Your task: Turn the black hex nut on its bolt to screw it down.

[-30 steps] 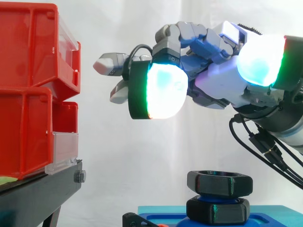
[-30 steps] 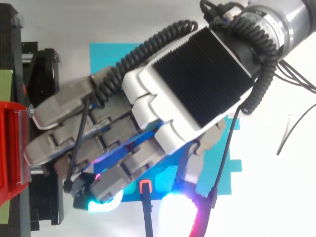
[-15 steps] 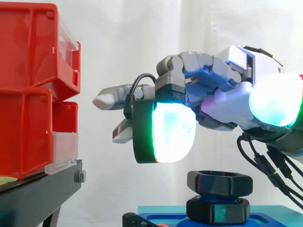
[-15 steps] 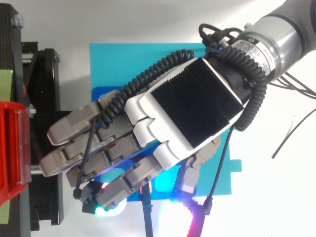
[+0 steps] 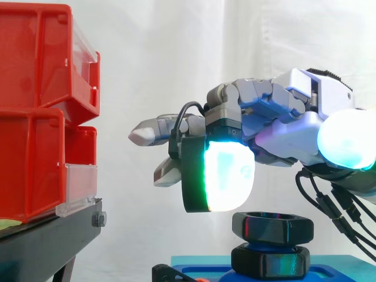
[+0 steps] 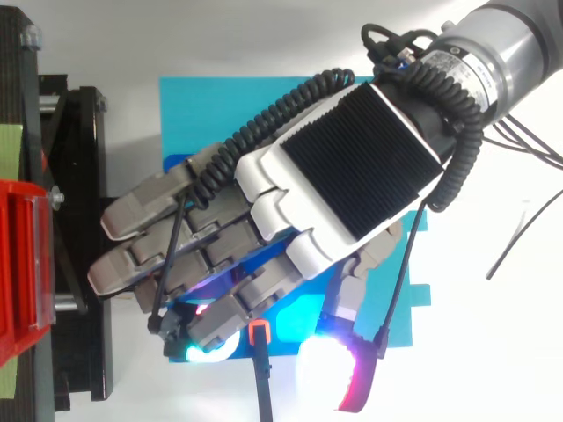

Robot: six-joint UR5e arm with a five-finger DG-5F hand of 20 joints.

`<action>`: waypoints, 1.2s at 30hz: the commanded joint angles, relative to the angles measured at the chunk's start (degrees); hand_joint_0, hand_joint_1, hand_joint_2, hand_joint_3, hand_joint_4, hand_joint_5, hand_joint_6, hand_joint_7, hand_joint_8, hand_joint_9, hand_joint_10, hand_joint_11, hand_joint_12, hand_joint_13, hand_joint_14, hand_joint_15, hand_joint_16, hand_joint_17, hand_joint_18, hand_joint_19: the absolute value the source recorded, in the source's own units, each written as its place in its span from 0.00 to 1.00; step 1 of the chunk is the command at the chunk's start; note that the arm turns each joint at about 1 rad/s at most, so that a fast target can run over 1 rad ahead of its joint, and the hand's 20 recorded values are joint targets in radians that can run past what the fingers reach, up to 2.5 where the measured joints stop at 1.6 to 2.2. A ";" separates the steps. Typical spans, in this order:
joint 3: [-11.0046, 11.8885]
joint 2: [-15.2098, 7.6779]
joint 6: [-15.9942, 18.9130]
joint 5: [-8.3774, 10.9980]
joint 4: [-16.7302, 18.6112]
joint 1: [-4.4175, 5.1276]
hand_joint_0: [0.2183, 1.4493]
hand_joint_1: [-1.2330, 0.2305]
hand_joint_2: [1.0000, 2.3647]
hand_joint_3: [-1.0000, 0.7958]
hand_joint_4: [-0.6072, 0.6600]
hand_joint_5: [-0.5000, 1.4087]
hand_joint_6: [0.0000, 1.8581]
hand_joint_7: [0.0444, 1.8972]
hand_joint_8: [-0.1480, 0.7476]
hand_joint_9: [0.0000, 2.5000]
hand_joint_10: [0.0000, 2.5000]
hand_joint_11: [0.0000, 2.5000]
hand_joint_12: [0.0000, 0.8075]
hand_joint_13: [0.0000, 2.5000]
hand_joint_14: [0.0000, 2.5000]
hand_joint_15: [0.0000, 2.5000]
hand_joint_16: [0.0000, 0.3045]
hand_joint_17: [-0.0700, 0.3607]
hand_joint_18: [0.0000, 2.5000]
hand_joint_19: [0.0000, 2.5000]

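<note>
hovering hand (image 5: 282, 138), fingers (image 5: 158, 126) loosely spread, seemingly just clear above black hex nut (image 5: 272, 228), open room leftward

Hand (image 5: 276, 135) reaches in from right, above black hex nut (image 5: 271, 228), fingers loosely extended, holding nothing. White-green glowing pad (image 5: 226, 179) hangs just above nut's left edge. Second black hex piece (image 5: 270, 261) below it, on blue base (image 5: 200, 265). Red bins (image 5: 35, 111) at left on black stand (image 5: 47, 241).

1. From above, the hand (image 6: 343, 176) covers the black hex nut (image 5: 272, 227).
2. In the side view, the bottom edge crops the blue base (image 5: 202, 260).
3. The left edge crops the red bins (image 5: 35, 64).
</note>
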 commanded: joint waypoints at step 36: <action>-0.18 -0.01 -0.13 -1.33 0.70 -0.49 0.18 0.63 0.00 0.28 0.58 0.19 0.29 0.62 0.40 0.25 0.00 0.11 0.15 0.14 0.00 0.05 0.04 0.23 0.00 0.14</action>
